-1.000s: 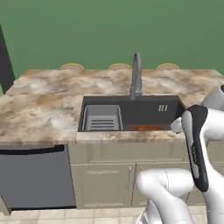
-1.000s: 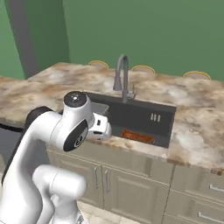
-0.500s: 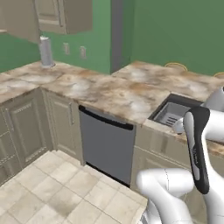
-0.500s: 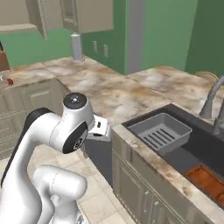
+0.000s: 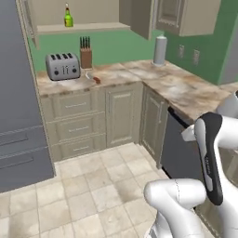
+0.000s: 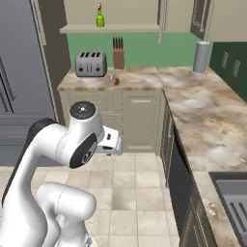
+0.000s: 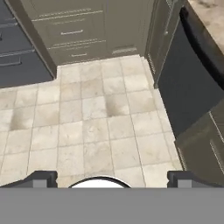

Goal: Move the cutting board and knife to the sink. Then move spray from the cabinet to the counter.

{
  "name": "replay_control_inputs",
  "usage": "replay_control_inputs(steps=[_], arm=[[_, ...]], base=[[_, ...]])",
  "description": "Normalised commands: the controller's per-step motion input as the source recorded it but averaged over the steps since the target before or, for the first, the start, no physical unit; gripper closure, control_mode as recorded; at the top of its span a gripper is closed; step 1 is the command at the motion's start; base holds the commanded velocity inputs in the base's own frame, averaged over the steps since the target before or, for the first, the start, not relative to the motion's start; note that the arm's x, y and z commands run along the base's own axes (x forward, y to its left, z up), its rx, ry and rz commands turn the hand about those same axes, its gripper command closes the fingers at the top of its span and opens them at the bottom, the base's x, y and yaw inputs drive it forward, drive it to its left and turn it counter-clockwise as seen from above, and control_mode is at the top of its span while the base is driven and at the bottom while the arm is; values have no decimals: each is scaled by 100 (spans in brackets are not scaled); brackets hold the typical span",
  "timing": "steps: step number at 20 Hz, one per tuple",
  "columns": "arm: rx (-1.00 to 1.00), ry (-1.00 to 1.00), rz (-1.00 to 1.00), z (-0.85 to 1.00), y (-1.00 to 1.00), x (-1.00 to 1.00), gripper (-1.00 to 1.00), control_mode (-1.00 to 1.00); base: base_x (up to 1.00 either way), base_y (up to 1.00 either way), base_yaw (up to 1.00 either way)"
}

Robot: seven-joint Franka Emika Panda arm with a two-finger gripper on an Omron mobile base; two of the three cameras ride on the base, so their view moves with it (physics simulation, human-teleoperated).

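Open tiled floor (image 7: 96, 113) between counter (image 6: 202, 116) edges

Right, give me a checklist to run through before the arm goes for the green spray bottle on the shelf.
1. Gripper open and holding nothing: ok.
2. Small green spray bottle upright on the beige cabinet shelf: ok.
3. Nothing in front of the bottle on the shelf: ok.
4. Base close enough to reach it: not ok, tiled floor lies between.
5. Free spot on the marbled stone counter beside the silver toaster: ok.
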Motion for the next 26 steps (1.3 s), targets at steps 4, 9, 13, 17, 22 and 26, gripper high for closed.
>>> replay_control_inputs(steps=[4,9,13,17,22,26], arm=[[0,0,0,0,0,0,-100,100],[0,0,0,0,0,0,-100,100],[0,0,0,0,0,0,-100,100],[0,0,0,0,0,0,-100,100],[0,0,0,0,0,0,-100,100],[0,0,0,0,0,0,-100,100]], base=[[39,0,54],[66,-1,21],[82,-3,10],[82,-11,7],[78,-17,8],[72,-30,3]])
